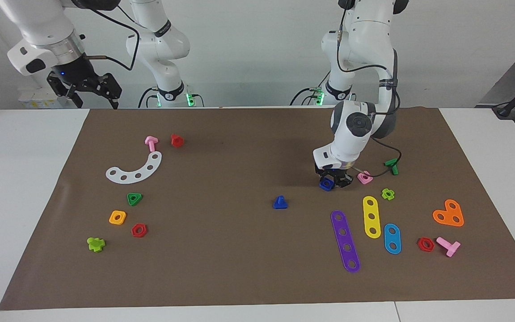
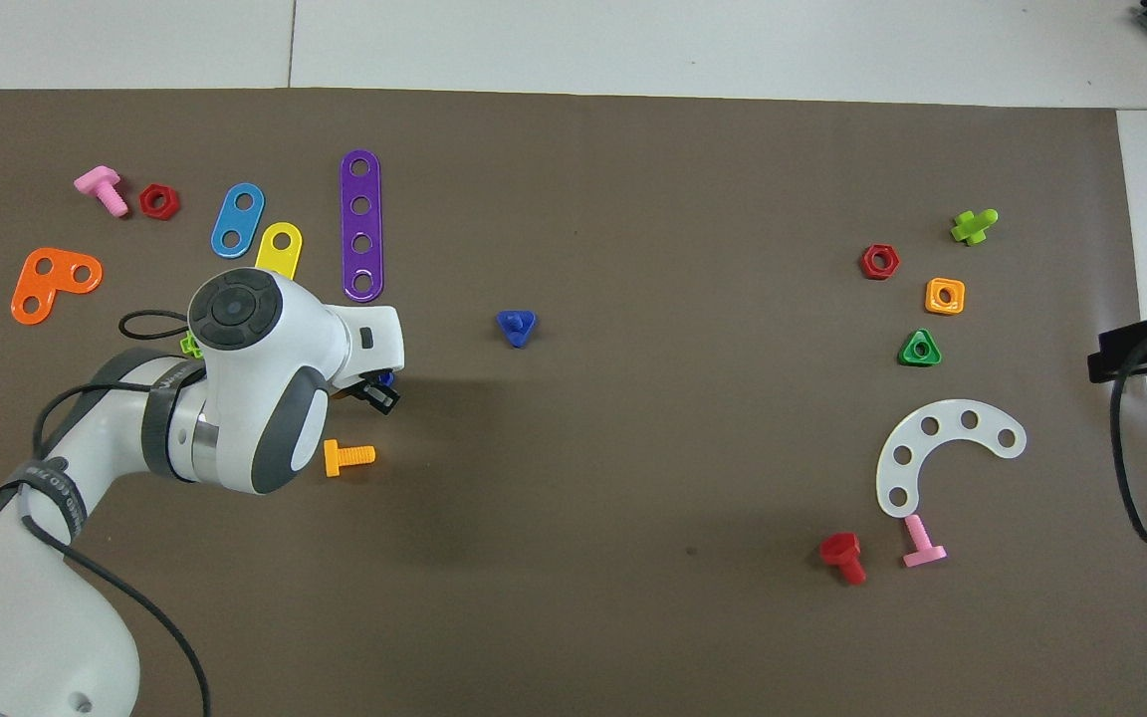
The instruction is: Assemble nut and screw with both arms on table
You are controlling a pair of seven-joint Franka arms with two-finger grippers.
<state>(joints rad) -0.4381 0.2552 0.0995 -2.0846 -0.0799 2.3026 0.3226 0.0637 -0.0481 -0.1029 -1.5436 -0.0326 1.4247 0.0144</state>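
Facing view — pink nut (image 1: 365, 178) just beside left claw (image 1: 334, 181).

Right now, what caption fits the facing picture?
Left gripper down at the blue nut; blue screw waits nearby; right gripper hangs raised.

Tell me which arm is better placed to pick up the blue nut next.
Left. Its claw is already down at the blue square nut on the brown sheet. The right claw waits raised at the sheet's edge at its own end of the table.
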